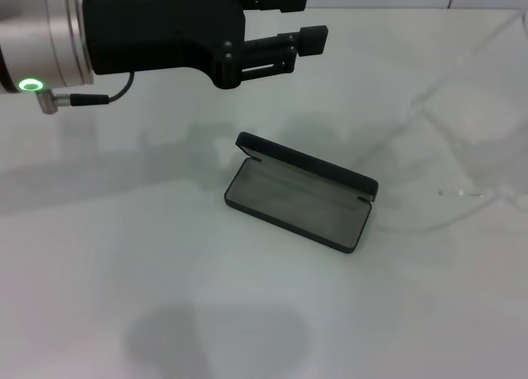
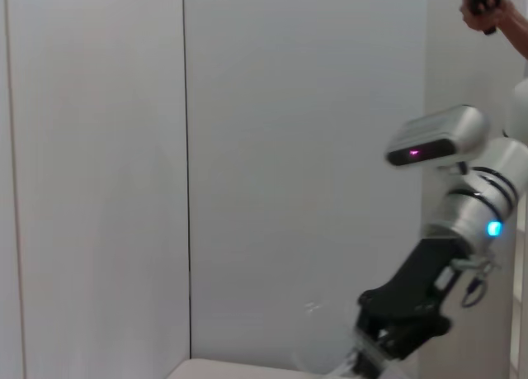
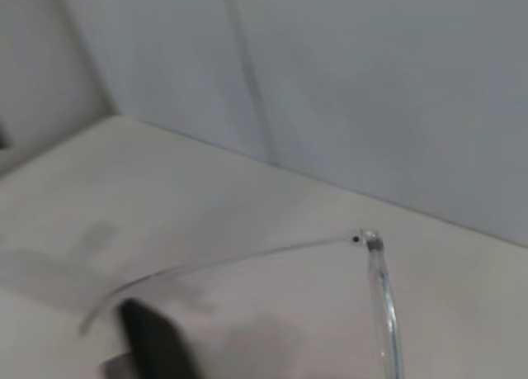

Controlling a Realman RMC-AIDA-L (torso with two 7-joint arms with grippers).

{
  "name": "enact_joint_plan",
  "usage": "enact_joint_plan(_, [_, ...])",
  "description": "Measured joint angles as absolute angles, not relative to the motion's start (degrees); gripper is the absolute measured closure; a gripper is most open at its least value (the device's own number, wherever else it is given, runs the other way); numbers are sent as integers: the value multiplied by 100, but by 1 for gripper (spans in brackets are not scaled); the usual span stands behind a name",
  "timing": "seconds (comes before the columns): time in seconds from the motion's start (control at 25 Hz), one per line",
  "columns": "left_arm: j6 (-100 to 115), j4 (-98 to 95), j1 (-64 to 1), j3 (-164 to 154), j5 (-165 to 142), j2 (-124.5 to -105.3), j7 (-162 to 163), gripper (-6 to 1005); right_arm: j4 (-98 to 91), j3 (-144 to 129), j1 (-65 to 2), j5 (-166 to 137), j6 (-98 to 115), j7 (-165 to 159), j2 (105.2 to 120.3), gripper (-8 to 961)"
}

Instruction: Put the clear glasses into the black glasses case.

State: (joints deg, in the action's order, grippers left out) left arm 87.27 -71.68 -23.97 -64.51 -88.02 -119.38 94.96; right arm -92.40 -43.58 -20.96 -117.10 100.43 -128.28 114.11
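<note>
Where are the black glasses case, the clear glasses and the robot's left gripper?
black glasses case (image 1: 293,199): head view, grey lining of the open tray.
clear glasses (image 3: 247,256): right wrist view, thin curved arm.
left gripper (image 1: 299,20): head view, between its two black fingertips.

Robot test lab: bare white desk (image 1: 124,255), plain white panel walls (image 2: 99,172) with vertical seams, person's hand (image 2: 487,11) gripping controller at 1 o'clock.
</note>
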Motion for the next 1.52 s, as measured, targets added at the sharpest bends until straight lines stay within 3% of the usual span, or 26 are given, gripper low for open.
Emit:
enact_joint_plan(0.32, [8728, -6821, -2458, -6451, -9528, -11830, 9738, 486, -8669, -4301, -1895, -11479, 10361, -12107, 11525, 852])
enact_joint_plan(0.56, [9116, -6651, -2465, -6488, -10197, -11780, 10071, 488, -8611, -3347, -1875, -11476, 10363, -11929, 11403, 852])
enact_joint_plan(0.8, [9158, -6554, -2483, -6342, -11201, -11929, 10177, 489, -8547, -2519, -1871, -11422, 10555, -11824, 11261, 852])
enact_joint_plan(1.2, [9038, -5668, -3147, -6501, -11940, -11960, 10159, 520, -8487, -2318, -1735, -11399, 10570, -11726, 11288, 853])
enact_joint_plan(1.52, [8941, -5590, -3262, -6566, -11951, -11952, 10160, 523, -8319, -2282, -1736, -11392, 10579, -11670, 11272, 853])
